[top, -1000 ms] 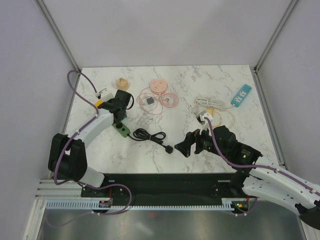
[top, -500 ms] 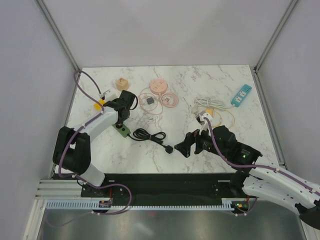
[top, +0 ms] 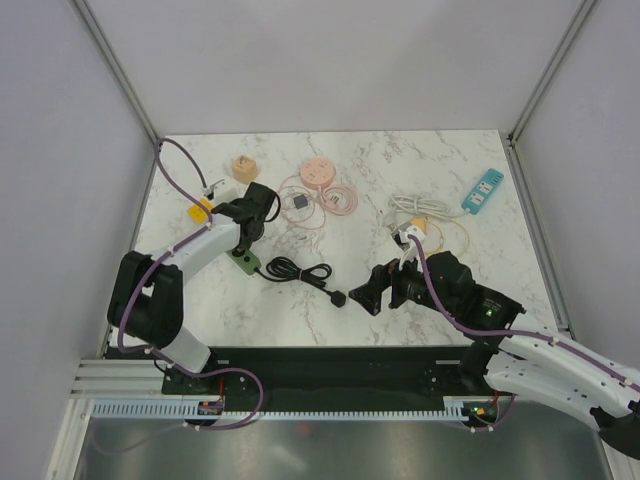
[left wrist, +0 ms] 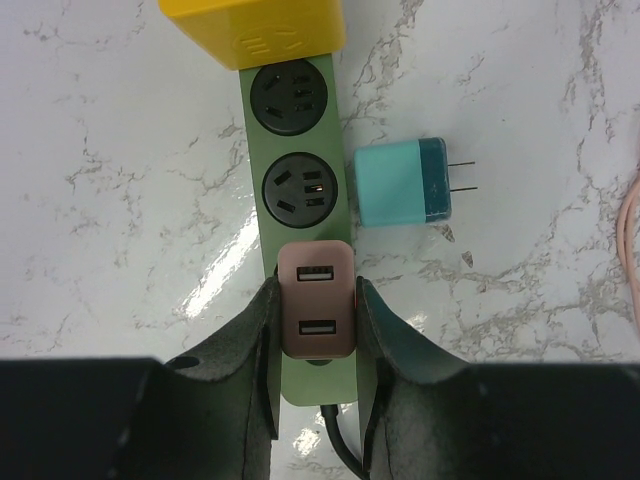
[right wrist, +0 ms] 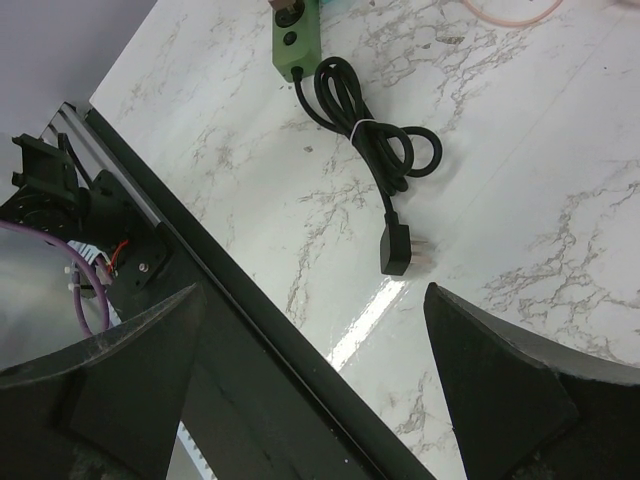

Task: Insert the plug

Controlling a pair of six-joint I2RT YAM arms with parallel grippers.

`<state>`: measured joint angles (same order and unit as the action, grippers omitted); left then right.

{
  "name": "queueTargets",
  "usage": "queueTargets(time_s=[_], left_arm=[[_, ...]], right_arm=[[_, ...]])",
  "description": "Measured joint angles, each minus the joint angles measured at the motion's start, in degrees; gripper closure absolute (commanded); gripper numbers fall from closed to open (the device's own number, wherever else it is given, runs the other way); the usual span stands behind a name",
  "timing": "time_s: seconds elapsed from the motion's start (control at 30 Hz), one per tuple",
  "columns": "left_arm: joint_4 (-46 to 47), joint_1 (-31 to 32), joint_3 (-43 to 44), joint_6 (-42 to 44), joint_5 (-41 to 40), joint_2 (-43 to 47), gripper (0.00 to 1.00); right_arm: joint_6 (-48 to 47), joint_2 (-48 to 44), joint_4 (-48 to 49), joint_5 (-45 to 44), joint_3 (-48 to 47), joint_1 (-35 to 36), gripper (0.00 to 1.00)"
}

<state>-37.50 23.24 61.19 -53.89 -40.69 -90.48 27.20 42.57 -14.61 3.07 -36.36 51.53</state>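
In the left wrist view a pink two-port USB plug (left wrist: 316, 310) sits on the near socket of the green power strip (left wrist: 300, 142). My left gripper (left wrist: 316, 325) is shut on its sides, over the strip's cord end. Two further sockets show uncovered, and a yellow block (left wrist: 255, 25) covers the strip's far end. From above, the left gripper (top: 246, 236) stands over the strip (top: 243, 262) at the table's left. The strip's black cord (top: 300, 270) ends in a loose black plug (top: 340, 298). My right gripper (top: 372, 290) hangs open just right of that plug (right wrist: 398, 250), holding nothing.
A teal two-pin adapter (left wrist: 403, 185) lies right of the strip. Farther back are a tan cube (top: 244, 165), a pink reel (top: 318, 172) with coiled pink cable, a white cable (top: 412, 208) and a teal power strip (top: 482, 189). The table top is beneath my right gripper.
My left gripper and wrist have shifted slightly right over the green strip, still holding the pink plug. The right arm has not moved.
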Motion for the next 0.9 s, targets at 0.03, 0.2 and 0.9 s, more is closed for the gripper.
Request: queueTargets(time_s=[0.03,0.2,0.9], left_arm=[[0.0,0.11,0.0,0.0,-0.22,-0.04,0.98],[-0.02,0.37,0.0,0.0,-1.25,-0.35,0.98],[0.94,0.7,-1.33,-3.39,-1.14,-0.55,0.98]], right_arm=[[-0.02,-0.13,0.0,0.02,0.0,0.0,0.02],[0.0,-0.46,0.0,0.09,0.0,0.0,0.02],[-0.09,0.02,0.0,1.05,-0.11,0.0,0.02]])
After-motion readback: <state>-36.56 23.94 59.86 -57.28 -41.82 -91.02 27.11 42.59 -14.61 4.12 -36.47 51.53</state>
